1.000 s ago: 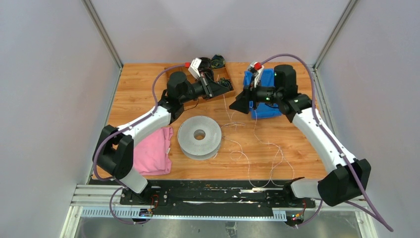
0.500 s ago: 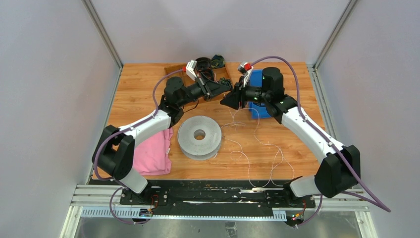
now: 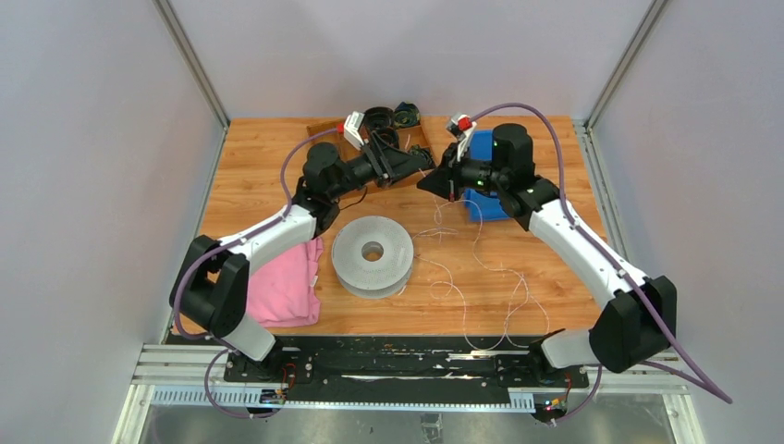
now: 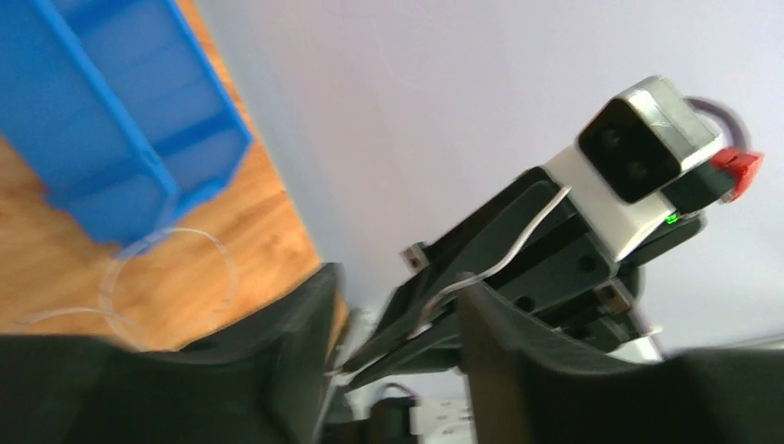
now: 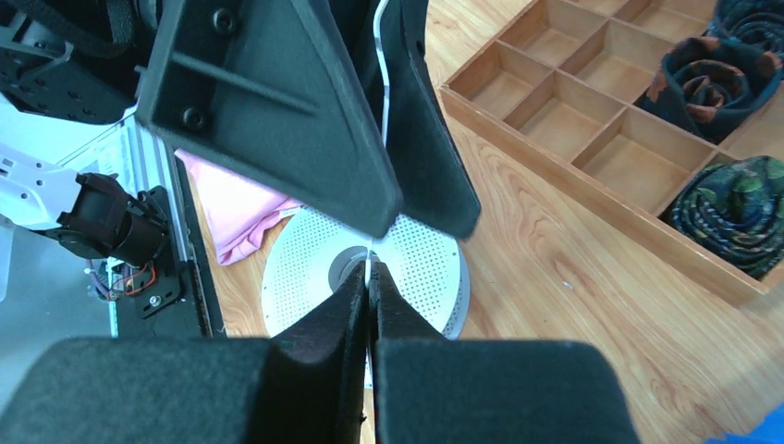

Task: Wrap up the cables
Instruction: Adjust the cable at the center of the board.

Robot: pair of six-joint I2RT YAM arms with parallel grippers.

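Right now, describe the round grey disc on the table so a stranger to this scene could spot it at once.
Start at the wooden table; near its middle, just right of the pink cloth, lies the grey disc. It alone is round and perforated, with a hole through its centre, unlike the cloth on one side and the thin white cables straggling on the other.
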